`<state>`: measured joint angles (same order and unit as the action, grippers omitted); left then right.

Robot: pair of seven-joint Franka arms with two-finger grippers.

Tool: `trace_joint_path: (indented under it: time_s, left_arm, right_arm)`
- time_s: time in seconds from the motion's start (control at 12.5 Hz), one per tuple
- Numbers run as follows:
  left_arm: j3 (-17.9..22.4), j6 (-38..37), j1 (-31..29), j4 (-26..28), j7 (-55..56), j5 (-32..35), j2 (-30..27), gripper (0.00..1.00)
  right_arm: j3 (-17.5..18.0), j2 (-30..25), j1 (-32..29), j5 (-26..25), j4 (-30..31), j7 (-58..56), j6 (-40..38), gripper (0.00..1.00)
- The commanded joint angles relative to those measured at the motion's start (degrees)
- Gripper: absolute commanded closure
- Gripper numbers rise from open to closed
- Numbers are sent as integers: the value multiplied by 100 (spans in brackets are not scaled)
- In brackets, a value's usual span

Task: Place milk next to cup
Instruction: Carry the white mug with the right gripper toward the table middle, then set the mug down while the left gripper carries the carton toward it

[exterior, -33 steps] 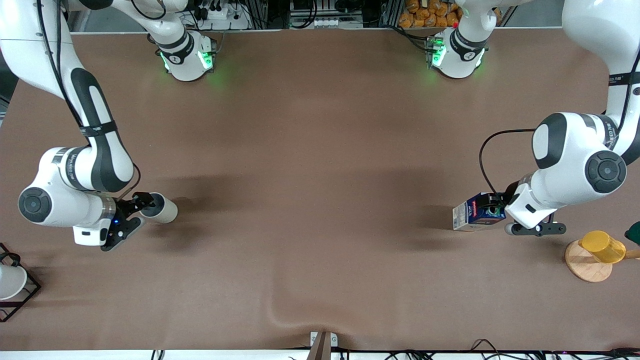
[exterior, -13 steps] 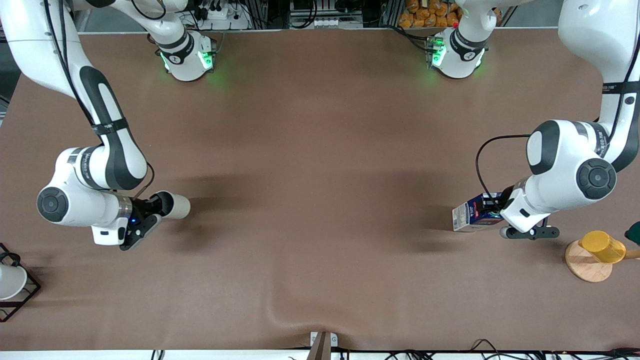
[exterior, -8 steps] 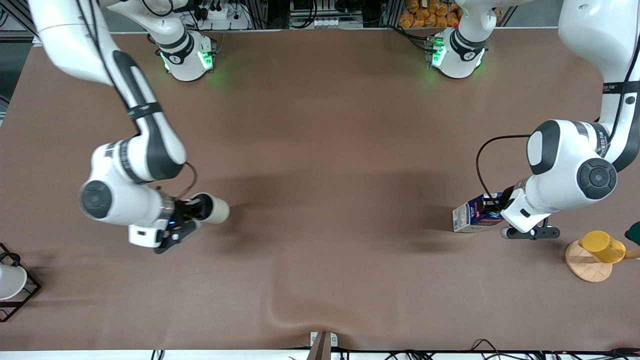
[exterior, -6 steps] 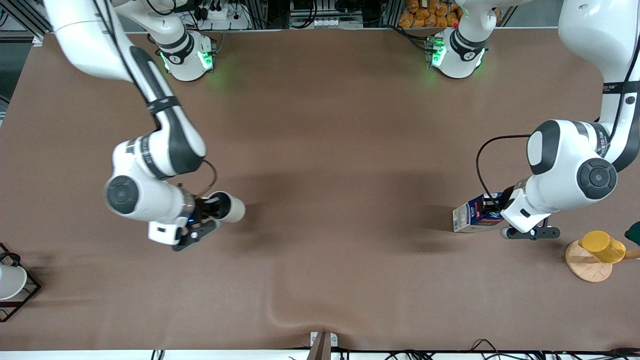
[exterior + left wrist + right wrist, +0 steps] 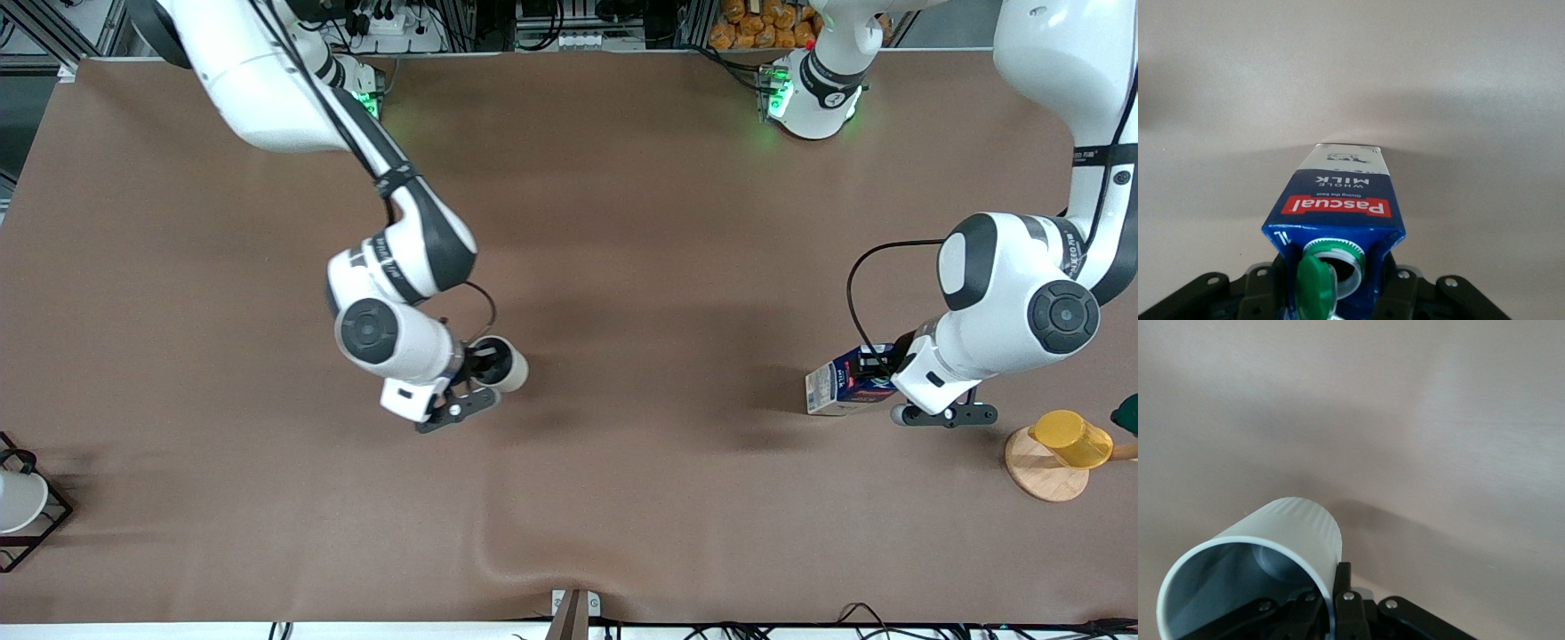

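Since the earlier frames, the right gripper [image 5: 481, 377] has carried the cup [image 5: 504, 370], pinched at its rim, toward the table's middle. Clamped in the left gripper [image 5: 892, 373], the milk [image 5: 840, 384] still stands near the left arm's end, well apart; placement remains.

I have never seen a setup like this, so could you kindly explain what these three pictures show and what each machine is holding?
Two white robot arms work at a brown table. The wide picture looks down from above; the other two come from cameras on the arms' wrists. The right gripper holds a pale cup by its rim over the table's middle. The left gripper grips a blue milk carton toward its own end. A yellow cup on a wooden stand and a white cup in a wire rack sit aside.
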<state>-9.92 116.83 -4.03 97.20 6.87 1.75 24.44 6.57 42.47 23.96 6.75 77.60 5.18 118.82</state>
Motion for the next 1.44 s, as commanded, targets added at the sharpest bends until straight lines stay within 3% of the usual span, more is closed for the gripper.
trace_joint_path:
  time_s: [0.0, 0.56, 1.12, 1.2, 1.28, 1.36]
  left_arm:
    - [-18, -64, -10, -70, -10, 133, -123, 50]
    - [-159, -441, 17, -114, 34, 115, -422, 49]
    - [-580, -574, 26, -149, 489, 36, -528, 49]
    - [-694, -652, 26, -149, 673, 36, -554, 49]
    - [-817, -670, 26, -149, 936, 36, -563, 49]
    - [-957, -671, 26, -149, 1165, 36, -563, 48]
  right_arm:
    - [-77, 209, 231, 29, -281, 298, 62, 100]
    - [-112, 297, 987, -270, -245, 1712, 483, 100]
    - [-130, 605, 882, -420, -254, 2029, 1291, 98]
    - [-130, 605, 856, -411, -254, 2039, 1415, 75]
    - [-130, 605, 795, -411, -254, 2048, 1425, 30]
    - [-130, 596, 794, -428, -254, 2039, 1425, 0]
